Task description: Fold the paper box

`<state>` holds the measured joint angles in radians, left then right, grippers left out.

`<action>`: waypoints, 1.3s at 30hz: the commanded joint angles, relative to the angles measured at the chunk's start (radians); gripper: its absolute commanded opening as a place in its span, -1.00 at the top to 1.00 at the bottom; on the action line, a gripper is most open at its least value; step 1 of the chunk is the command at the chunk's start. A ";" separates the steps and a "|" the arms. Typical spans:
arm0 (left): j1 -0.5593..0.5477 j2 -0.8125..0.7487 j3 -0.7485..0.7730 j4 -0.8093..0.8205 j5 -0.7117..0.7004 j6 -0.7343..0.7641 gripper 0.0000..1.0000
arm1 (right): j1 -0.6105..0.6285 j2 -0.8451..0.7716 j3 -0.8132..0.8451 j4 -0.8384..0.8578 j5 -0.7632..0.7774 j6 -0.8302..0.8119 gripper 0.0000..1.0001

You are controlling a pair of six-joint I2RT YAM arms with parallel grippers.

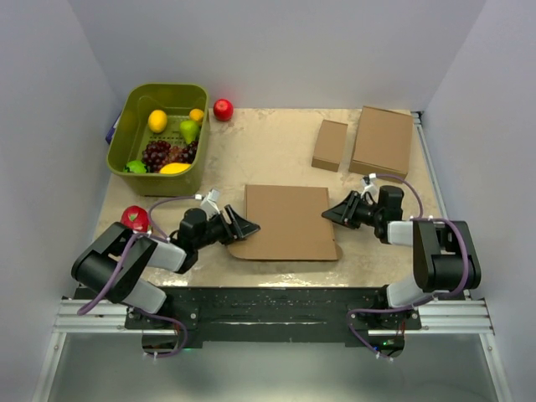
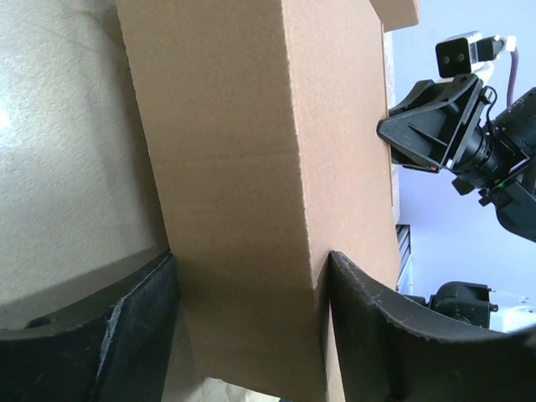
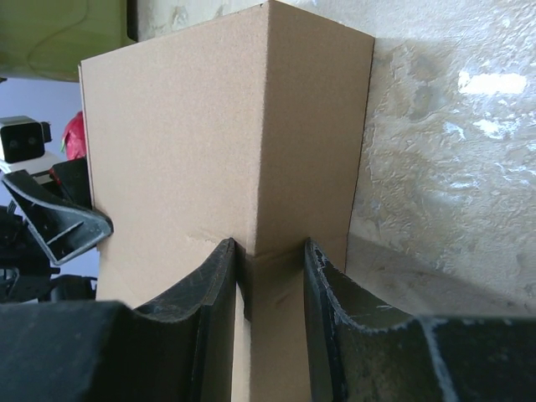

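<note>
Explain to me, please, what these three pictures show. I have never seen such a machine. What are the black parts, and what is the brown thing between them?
The machine is two robot arms fixed at the table's near edge. One picture looks down from above; the other two come from small cameras on each wrist, so the black curved shapes there are the hand's own fingers. The brown thing is the paper box, folded cardboard in the middle of the table. The right hand is closed on its edge. The left hand has its fingers on either side of the opposite edge; whether it grips, I cannot tell. Further back lie two smaller brown boxes, a green basket of fruit, and two red fruits.
</note>
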<state>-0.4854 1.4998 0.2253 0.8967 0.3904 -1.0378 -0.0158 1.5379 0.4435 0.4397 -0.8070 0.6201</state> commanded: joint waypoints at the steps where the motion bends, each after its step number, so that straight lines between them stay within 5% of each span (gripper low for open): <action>1: -0.044 -0.006 0.046 0.094 0.065 -0.025 0.10 | 0.017 -0.012 -0.017 -0.193 0.035 -0.046 0.72; 3: -0.044 -0.003 0.045 0.091 0.071 -0.033 0.21 | 0.019 -0.045 -0.009 -0.206 0.051 -0.052 0.52; 4: -0.044 -0.004 0.045 0.091 0.076 -0.039 0.24 | 0.019 -0.062 -0.003 -0.225 0.055 -0.060 0.13; 9: -0.030 -0.018 0.054 0.068 0.123 -0.064 0.36 | 0.019 -0.211 0.040 -0.335 0.152 -0.106 -0.97; 16: 0.008 -0.105 0.109 -0.110 0.168 -0.041 0.59 | 0.085 -0.528 0.147 -0.502 0.425 -0.204 -0.98; 19: 0.034 -0.127 0.126 -0.166 0.206 -0.045 0.64 | 0.209 -0.600 0.196 -0.539 0.604 -0.256 -0.97; 39: 0.278 -0.199 0.128 -0.430 0.424 -0.027 0.80 | 1.379 -0.412 0.390 -0.543 1.395 -0.556 -0.97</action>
<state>-0.2481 1.3373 0.3370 0.4927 0.7372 -1.0775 1.2243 1.0962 0.8097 -0.1364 0.3294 0.1352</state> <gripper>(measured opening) 0.692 0.986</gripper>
